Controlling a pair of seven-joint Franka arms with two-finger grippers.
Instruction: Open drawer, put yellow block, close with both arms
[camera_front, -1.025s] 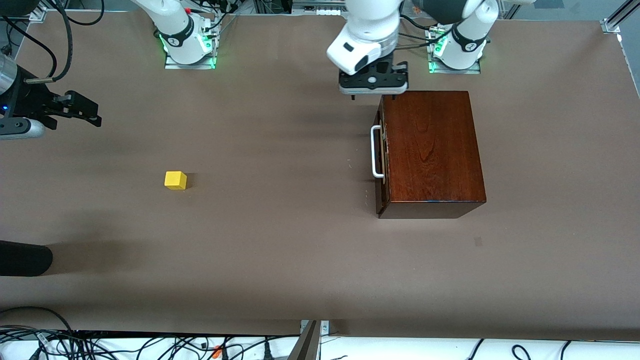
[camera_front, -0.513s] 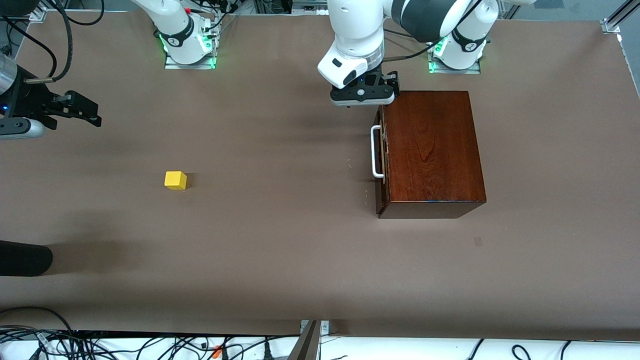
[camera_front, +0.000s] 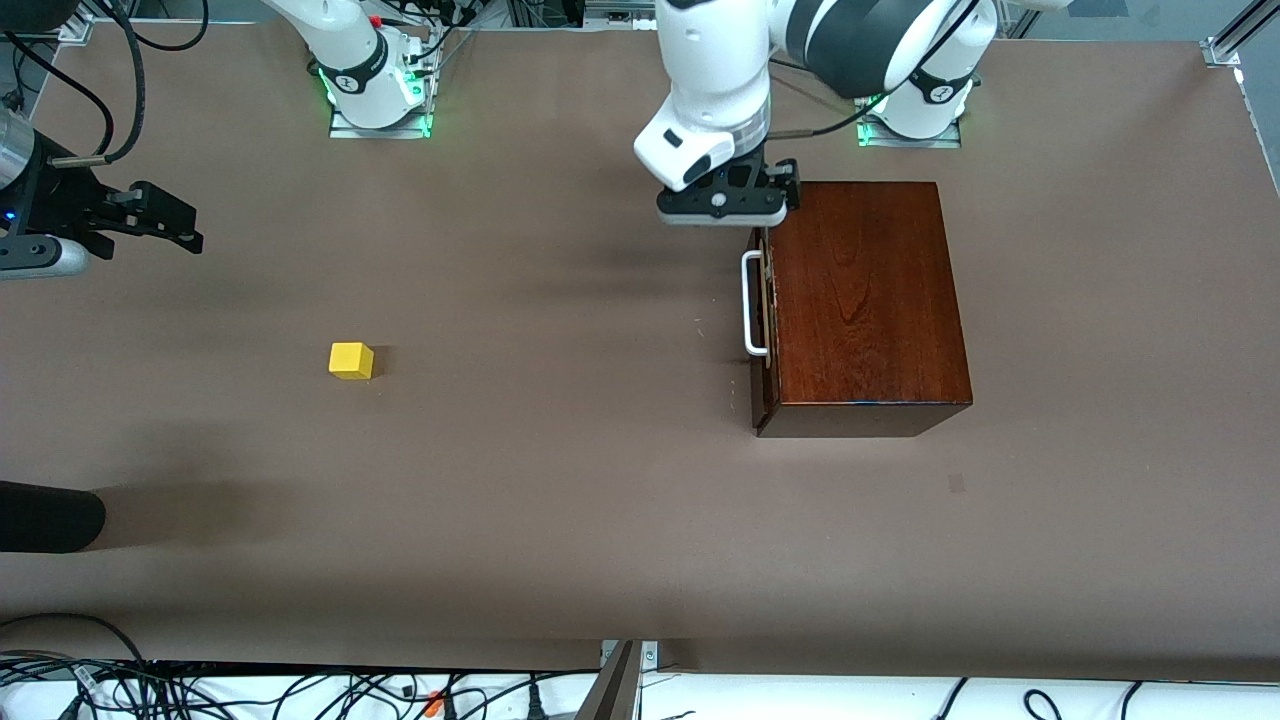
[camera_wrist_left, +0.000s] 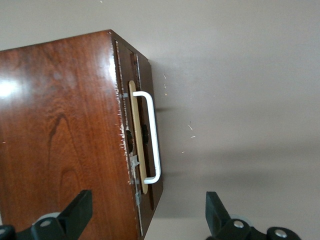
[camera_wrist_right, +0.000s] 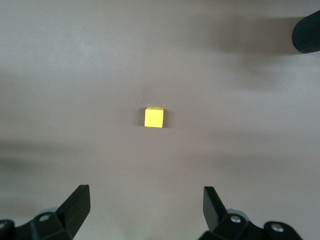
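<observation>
The wooden box (camera_front: 865, 300) sits on the brown desk (camera_front: 560, 480) toward the left arm's end, its glossy reddish-brown top facing up. The drawer (camera_front: 762, 310) is fitted into the box's face that looks toward the right arm's end, and stands shut or very nearly so, with its white U-shaped handle (camera_front: 750, 303) standing just off the dark front. The left gripper (camera_front: 722, 205) hangs over the box's corner nearest the robots' bases, just beside the handle's upper end; in the left wrist view its two black fingers (camera_wrist_left: 75, 212) are spread wide and empty, with the box edge and the handle (camera_wrist_left: 151, 137) seen between them. The yellow block (camera_front: 351, 360) lies alone on the desk toward the right arm's end, well apart from the box. The right gripper (camera_front: 160, 222) waits up in the air at that end of the desk; its wrist view shows its fingers (camera_wrist_right: 75, 205) spread apart, holding nothing, with the yellow block (camera_wrist_right: 154, 117) on the bare desk below them.
</observation>
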